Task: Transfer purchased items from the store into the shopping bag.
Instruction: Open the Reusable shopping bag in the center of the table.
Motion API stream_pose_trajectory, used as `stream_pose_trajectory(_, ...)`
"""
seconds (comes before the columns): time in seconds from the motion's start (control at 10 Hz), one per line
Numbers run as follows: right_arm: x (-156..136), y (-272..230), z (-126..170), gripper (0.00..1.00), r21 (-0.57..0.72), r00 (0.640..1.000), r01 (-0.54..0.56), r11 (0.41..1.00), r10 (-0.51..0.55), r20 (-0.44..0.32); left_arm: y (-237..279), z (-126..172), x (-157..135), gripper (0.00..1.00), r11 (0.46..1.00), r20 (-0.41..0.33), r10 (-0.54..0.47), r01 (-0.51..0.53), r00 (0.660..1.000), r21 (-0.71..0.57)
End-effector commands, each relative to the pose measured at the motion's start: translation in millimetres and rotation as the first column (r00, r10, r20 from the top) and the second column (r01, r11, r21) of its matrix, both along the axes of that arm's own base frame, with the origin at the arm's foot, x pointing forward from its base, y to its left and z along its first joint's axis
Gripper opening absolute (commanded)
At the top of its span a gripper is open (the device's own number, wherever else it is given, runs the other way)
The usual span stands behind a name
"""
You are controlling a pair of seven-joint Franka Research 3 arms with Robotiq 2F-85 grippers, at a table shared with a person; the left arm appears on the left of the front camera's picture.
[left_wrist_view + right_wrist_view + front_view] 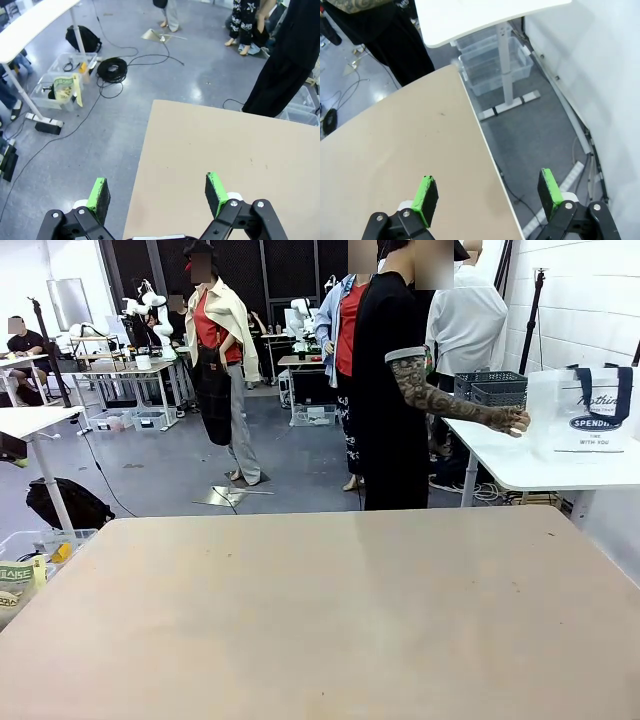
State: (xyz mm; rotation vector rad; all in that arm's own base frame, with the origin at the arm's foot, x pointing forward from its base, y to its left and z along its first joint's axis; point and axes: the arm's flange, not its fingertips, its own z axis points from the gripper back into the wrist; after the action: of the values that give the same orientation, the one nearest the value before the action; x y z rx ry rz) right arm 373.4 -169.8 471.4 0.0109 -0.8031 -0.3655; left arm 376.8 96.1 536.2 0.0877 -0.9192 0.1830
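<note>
Left hand (157,194), seen from its wrist camera: fingers spread wide, holding nothing, hovering over the left edge of a tan counter (320,620). That view also takes in grey floor, clear bins (62,82) and a coil of black cable (112,67).

In the front view, a person (385,390) in black stands at the tan counter's far side. One arm (450,402) is stretched right to a white counter (560,468) just beyond. On it sit the basket (492,387), dark grey and latticed, and to its right the bag (590,408), upright, white with navy handles. What the basket holds is hidden.

Right hand (488,191), from its own camera: likewise wide apart and empty, above the tan counter's right edge, with the white counter's leg (506,65) beyond.

By the look of it, the task has not begun. Basket and bag are not yet on the tan counter, neither hand has an item, and all the transferring is left.
</note>
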Motion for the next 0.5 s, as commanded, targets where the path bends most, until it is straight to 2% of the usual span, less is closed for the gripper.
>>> stream_pose_trajectory(0.0,-2.9,-0.4,3.9,1.00,-0.002,1.000,0.010,1.000,-0.010,-0.004,-2.0,0.5,-0.4,1.00,1.000,-0.006,-0.005,0.005,1.000,0.011)
stream_pose_trajectory(0.4,-2.9,-0.4,3.9,1.00,-0.002,1.000,0.010,1.000,-0.010,-0.004,-2.0,0.5,-0.4,1.00,1.000,-0.006,-0.005,0.005,1.000,0.011)
